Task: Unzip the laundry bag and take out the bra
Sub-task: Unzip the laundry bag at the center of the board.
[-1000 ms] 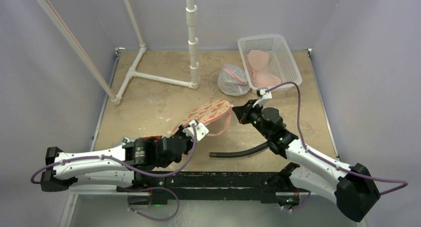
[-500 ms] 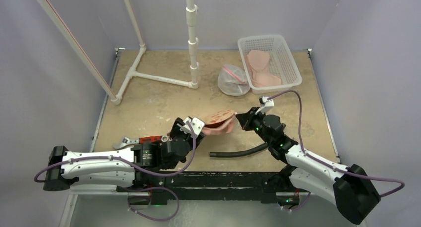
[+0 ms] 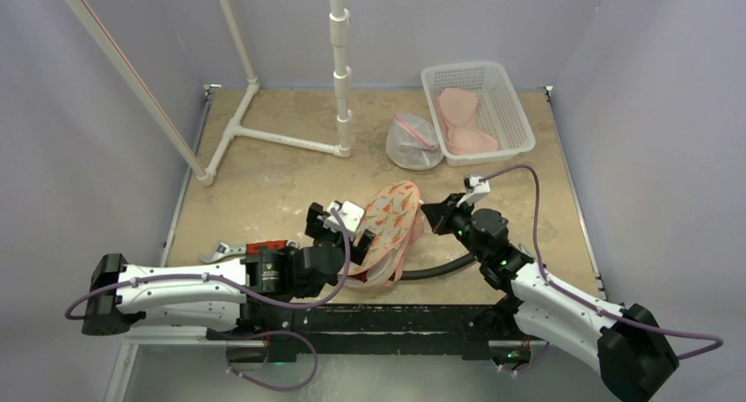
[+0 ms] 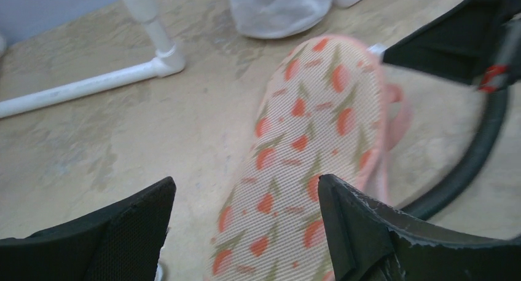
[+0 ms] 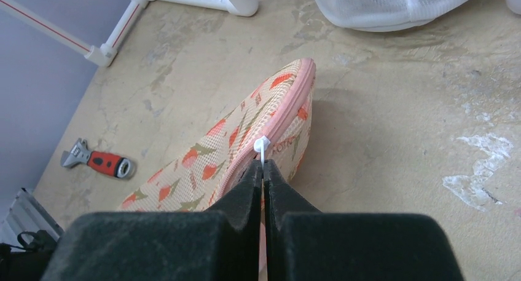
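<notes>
We are pinching the small white zipper pull [image 5: 262, 147] of the oval, tulip-printed mesh laundry bag [image 5: 228, 144] in our right gripper [image 5: 263, 170], while our left gripper [image 4: 246, 186] is hanging spread wide just beside its netted face.

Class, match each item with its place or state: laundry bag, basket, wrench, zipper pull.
1. peach tulip-print mesh laundry bag
2. white plastic lattice basket
3. red-handled adjustable wrench
4. small white zipper pull

A. far right corner, holding pink garments
B. pinched by the right gripper, jaws shut
C. middle of the tan table
D. near front edge, left side

Pairs: 1-C, 2-A, 3-D, 4-B
</notes>
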